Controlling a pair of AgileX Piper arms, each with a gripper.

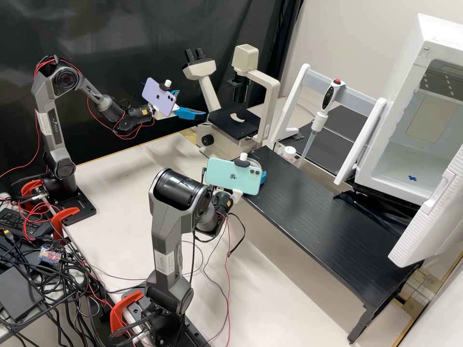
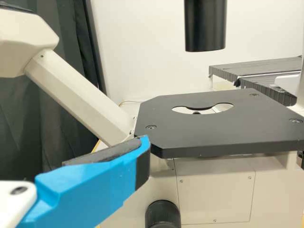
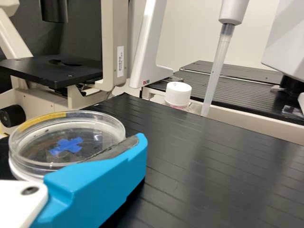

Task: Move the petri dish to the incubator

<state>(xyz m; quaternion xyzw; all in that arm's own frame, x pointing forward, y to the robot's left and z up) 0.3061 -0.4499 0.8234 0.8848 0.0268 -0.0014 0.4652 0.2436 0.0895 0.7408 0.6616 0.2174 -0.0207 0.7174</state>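
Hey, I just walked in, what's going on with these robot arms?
The right gripper is at the petri dish, by the microscope end of the black rack; whether it has a grip, I can't tell. The left gripper hangs open beside the microscope. The incubator stands open, and the dish isn't in it yet.

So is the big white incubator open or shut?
Open. The incubator has its door swung out, and a blue cross shows inside.
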